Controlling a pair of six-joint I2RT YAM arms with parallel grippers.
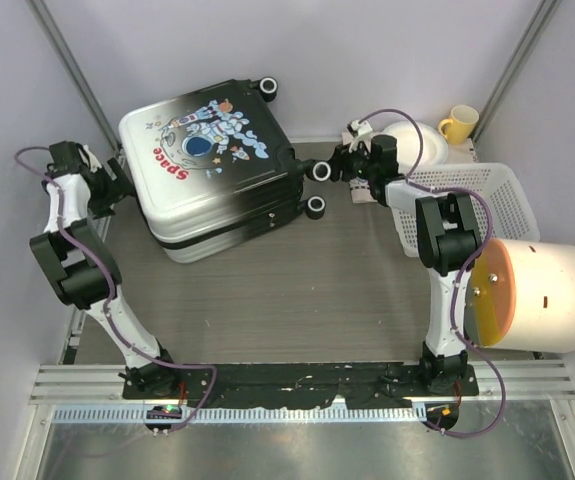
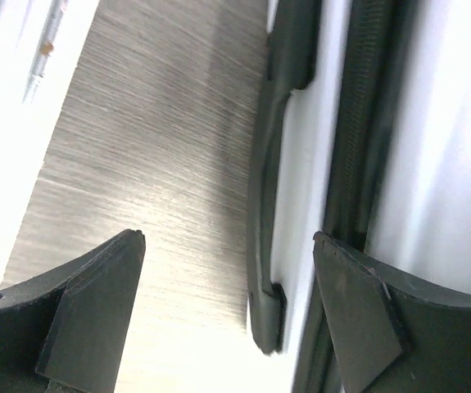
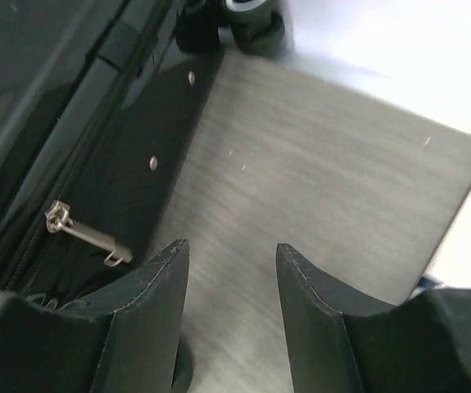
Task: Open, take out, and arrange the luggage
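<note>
Flanking luggage (image 1: 207,170): left tool (image 2: 228,236), right tool (image 3: 232,244)

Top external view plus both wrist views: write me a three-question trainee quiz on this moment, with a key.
1. True or false: the suitcase lies closed on the table.
2. The two arms' jaws are: A) both open and empty; B) both shut; C) left open, right shut.
3. Fill in: the yellow mug stands far back on the ____ side.
Key: 1 true; 2 A; 3 right.
</note>
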